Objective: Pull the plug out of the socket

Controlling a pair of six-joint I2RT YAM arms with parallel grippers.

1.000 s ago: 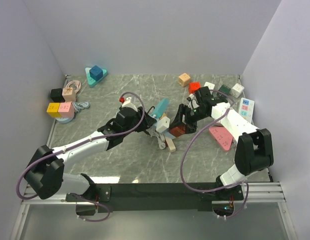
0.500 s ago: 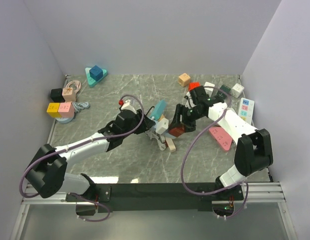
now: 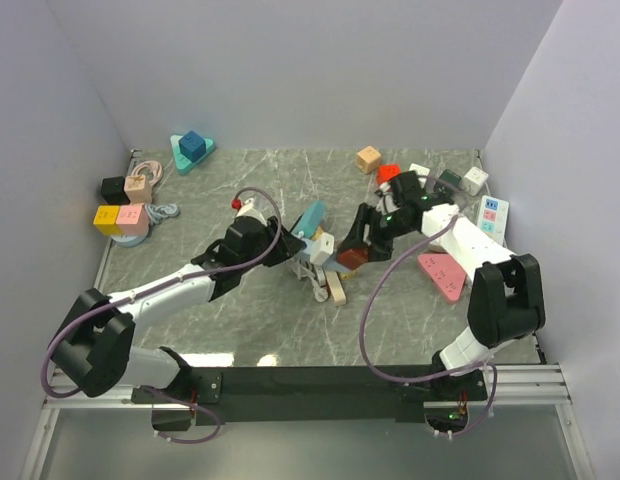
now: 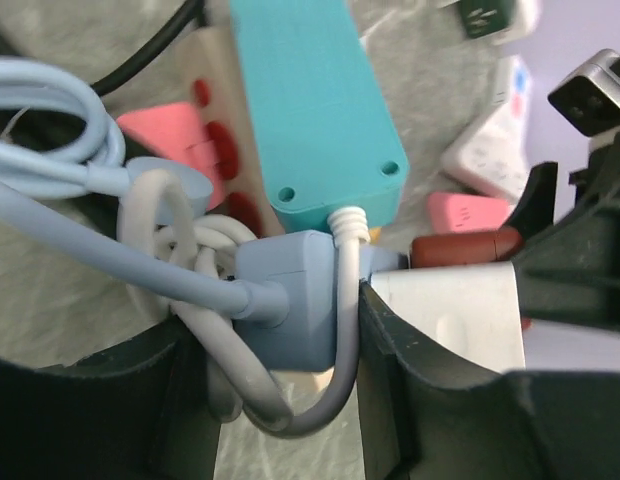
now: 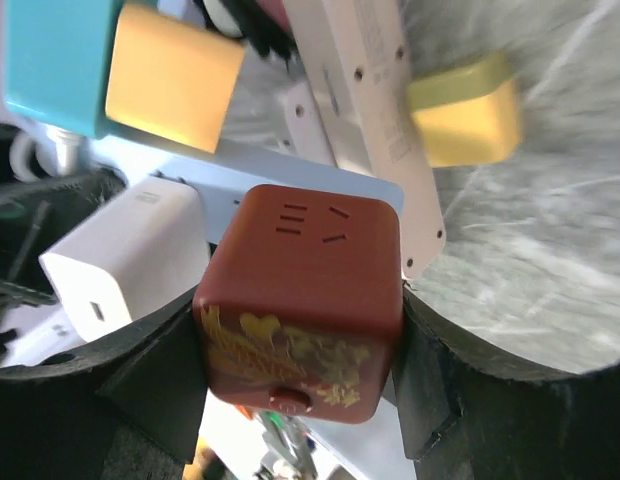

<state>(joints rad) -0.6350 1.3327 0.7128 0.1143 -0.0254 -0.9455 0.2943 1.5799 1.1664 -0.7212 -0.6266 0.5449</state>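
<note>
My left gripper point(image 3: 293, 250) is shut on the end of a pale blue power strip, with a grey-white cable point(image 4: 345, 300) pinched against it. My right gripper point(image 3: 360, 247) is shut on a dark red cube plug point(image 5: 305, 300), also visible from above point(image 3: 353, 259). In the left wrist view the pale blue strip's far end meets the red plug point(image 4: 465, 246); they look joined. A white charger point(image 5: 125, 260) sits beside the red plug. A teal power strip point(image 4: 310, 100) lies just behind the pale blue strip, with tangled pale blue and white cables to its left.
A beige power strip point(image 3: 335, 288) lies under the cluster. A pink strip point(image 3: 442, 275) and a white strip point(image 3: 493, 218) lie at the right. Orange point(image 3: 388, 173) and beige point(image 3: 367, 158) cubes sit behind. A teal triangle point(image 3: 190, 150) and coloured cubes point(image 3: 120, 218) are at the far left.
The left gripper has shifted slightly left. The right wrist has turned a little. Both grips stay the same.
</note>
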